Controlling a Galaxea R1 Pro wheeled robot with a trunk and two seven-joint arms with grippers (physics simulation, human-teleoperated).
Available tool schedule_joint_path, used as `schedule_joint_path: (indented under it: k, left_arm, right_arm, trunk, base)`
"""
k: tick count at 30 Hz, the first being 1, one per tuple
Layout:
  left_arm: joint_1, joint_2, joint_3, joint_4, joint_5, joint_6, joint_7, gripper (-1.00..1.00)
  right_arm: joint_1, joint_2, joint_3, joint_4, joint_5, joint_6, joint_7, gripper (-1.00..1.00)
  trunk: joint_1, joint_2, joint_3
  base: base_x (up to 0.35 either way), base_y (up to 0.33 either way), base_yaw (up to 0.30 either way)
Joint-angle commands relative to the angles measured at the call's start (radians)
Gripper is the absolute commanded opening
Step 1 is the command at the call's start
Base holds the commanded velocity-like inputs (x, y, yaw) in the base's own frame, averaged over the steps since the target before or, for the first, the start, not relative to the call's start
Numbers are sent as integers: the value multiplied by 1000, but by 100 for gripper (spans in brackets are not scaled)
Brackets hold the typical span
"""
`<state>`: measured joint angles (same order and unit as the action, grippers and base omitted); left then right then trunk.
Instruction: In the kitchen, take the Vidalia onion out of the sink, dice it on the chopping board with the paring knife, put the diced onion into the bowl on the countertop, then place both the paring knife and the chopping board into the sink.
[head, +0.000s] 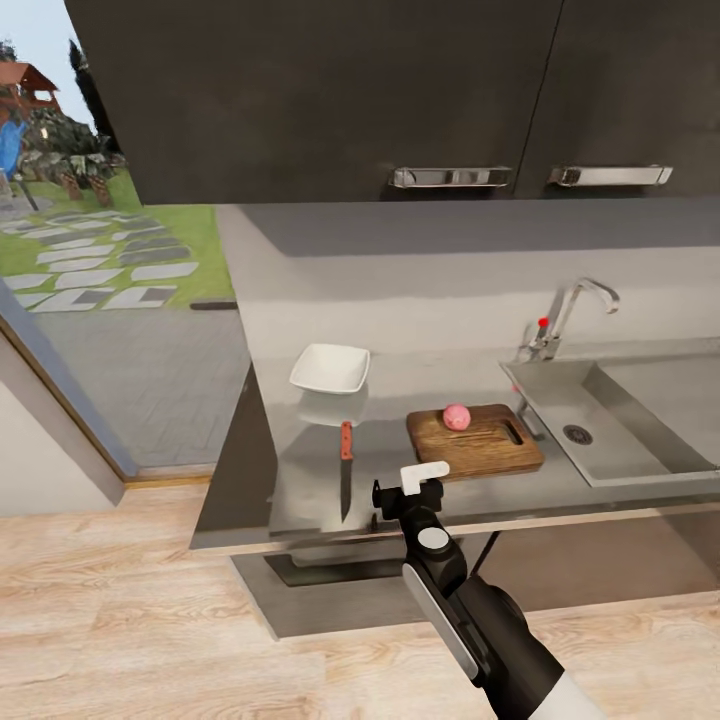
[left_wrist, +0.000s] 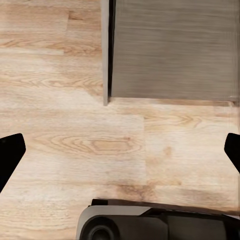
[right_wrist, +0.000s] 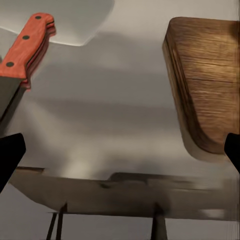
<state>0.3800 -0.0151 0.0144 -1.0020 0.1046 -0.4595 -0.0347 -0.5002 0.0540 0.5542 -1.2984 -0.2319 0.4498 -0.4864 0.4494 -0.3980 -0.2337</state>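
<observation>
One black right arm reaches forward in the head view, its gripper (head: 404, 487) empty at the glossy grey countertop (head: 450, 350) edge, between the red-handled paring knife (head: 346, 468) and the dark brown chopping board (head: 474, 441) carrying the pinkish-red Vidalia onion (head: 456, 417). Left wrist view: fingertips (left_wrist: 10, 155) spread wide, empty, over the wooden floor (left_wrist: 75, 135). Right wrist view: fingertips (right_wrist: 9, 152) wide apart, knife and board ahead.

The pinkish Vidalia onion (head: 456, 416) sits whole on the brown chopping board (head: 475, 446). The paring knife (head: 346, 468) lies at the board's nine o'clock, the white bowl (head: 330, 369) at its ten. The steel sink (head: 640, 455) lies at its three o'clock.
</observation>
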Motion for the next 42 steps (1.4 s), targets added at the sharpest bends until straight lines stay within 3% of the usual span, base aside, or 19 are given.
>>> schedule_joint_path:
  k: [1, 15, 42]
  left_arm:
    - [0, -1, 1, -1, 7, -1, -4, 100]
    - [0, -2, 1, -1, 7, -1, -4, 100]
    - [0, -2, 1, -1, 7, -1, -4, 100]
  right_arm:
    - [-1, 0, 3, -1, -9, 3, -9, 100]
    - [-1, 0, 3, -1, -8, 3, -9, 100]
    - [-1, 0, 3, -1, -9, 3, -9, 100]
  trunk:
    - [1, -2, -2]
    - [1, -2, -6]
    - [1, -2, -41]
  base:
    - [0, -49, 0]
    - [0, -10, 0]
    - [0, 0, 0]
